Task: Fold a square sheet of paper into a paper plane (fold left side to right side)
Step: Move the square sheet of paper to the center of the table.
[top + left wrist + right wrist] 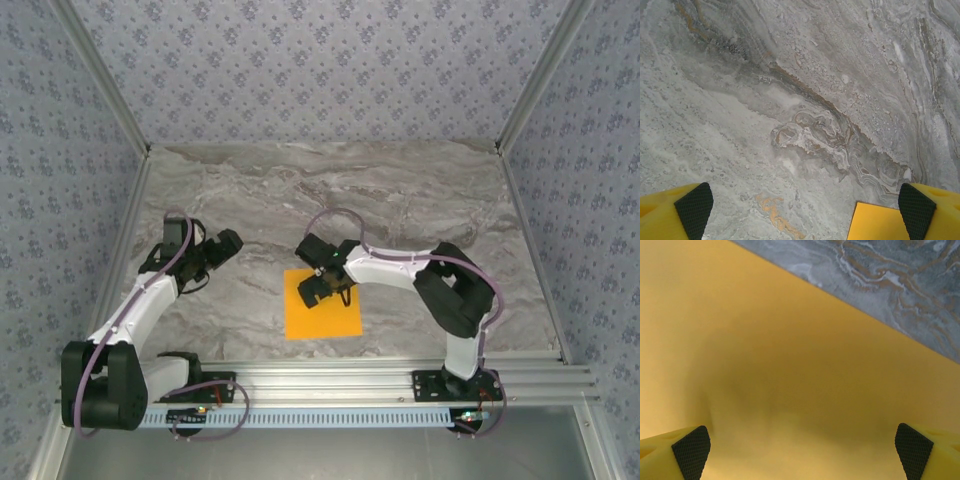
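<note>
At near table edge, both arm bases sit on the alu rail (400,385). Just beyond, centre, the square sheet of paper (325,320) lies flat and unfolded on the marble table (430,200). Sides abt equal, so no clear long axis; edges roughly parallel to the rail, slightly skewed. Right gripper (318,290) is over sheet's far-left part, jaws spread wide, nothing held; contact w/ paper can't tell. Further left, left gripper (228,243) is over bare marble, also spread wide & empty, w/ a sheet corner just beside one pad (917,207).
</note>
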